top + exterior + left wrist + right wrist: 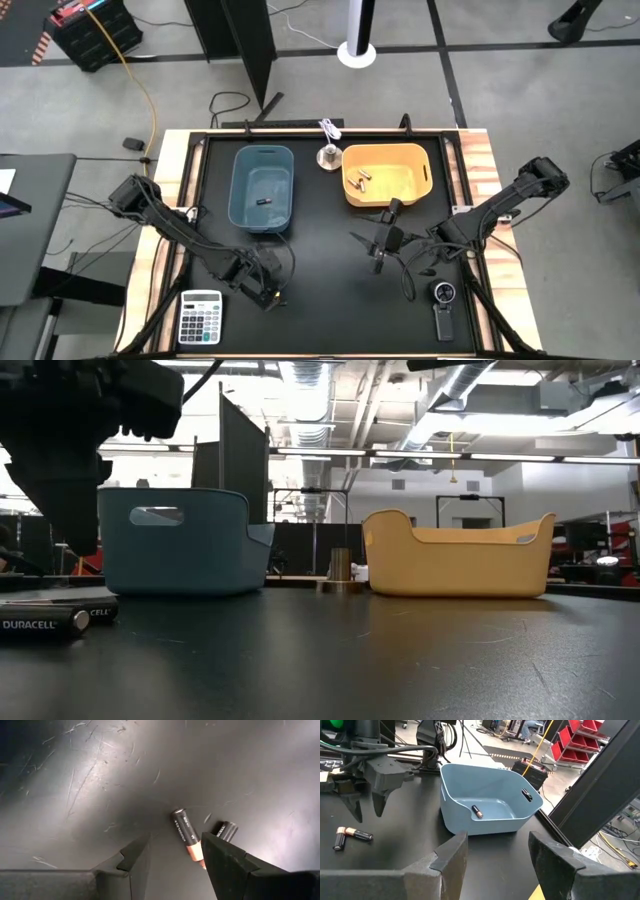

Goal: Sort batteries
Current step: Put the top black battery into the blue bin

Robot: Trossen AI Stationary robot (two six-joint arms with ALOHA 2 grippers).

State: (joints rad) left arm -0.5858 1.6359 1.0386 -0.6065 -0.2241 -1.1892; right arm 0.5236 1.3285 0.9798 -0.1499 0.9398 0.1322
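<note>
Two dark batteries with copper-coloured ends lie side by side on the black table: one (187,836), the other (226,830), also seen in the low view (45,622) and the right wrist view (351,834). My left gripper (175,842) hangs open just above them, near the calculator (201,317). The blue bin (263,187) holds a battery (477,811) on its floor. The yellow bin (387,175) holds several batteries (360,181). My right gripper (498,840) waits open above the table's middle (365,242), facing the blue bin.
A small metal bell (328,155) with a white cord stands between the two bins at the far side. A black handheld device with a round dial (444,305) lies near the table's right near corner. Bare black tabletop (330,290) lies between the two grippers.
</note>
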